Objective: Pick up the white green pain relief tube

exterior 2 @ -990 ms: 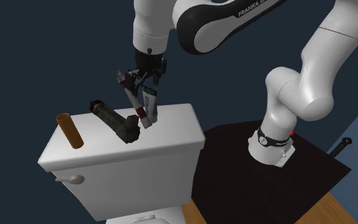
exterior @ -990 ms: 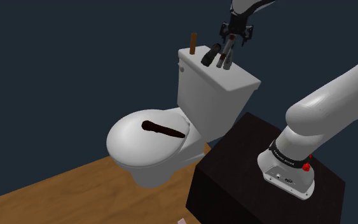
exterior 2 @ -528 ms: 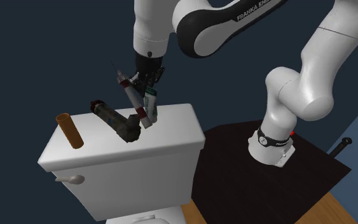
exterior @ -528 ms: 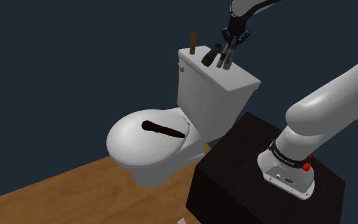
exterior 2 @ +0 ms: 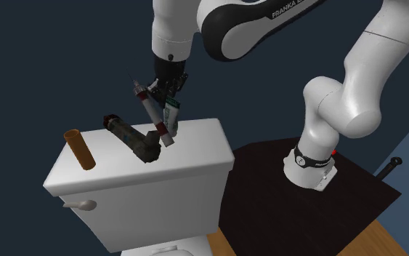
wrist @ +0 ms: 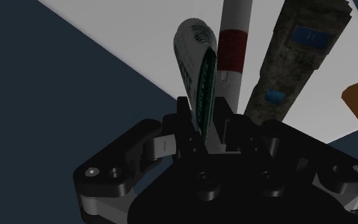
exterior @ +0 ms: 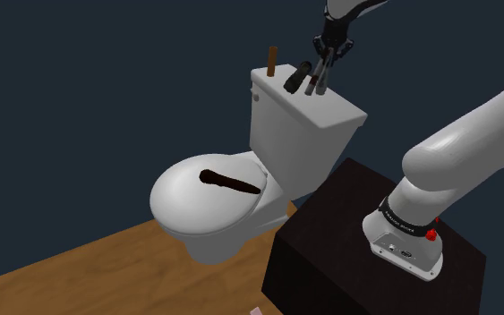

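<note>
White and green, the tube [wrist: 194, 71] runs lengthwise in line with our gripper [wrist: 206, 128], which is clamped on its near end, so we judge a straight lift.

I see the white-and-green tube [wrist: 196, 76] standing nearly upright, edge-on, clasped in the gripper [wrist: 206, 130], just over the toilet tank lid [exterior 2: 203, 142].

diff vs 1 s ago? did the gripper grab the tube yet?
Yes. The gripper closed: a second ago its fingers stood spread either side of the white-green tube, and now they clasp it. The tube is not visibly lifted off the tank. The red-white tube, dark cylinder and brown cylinder have not moved.
</note>
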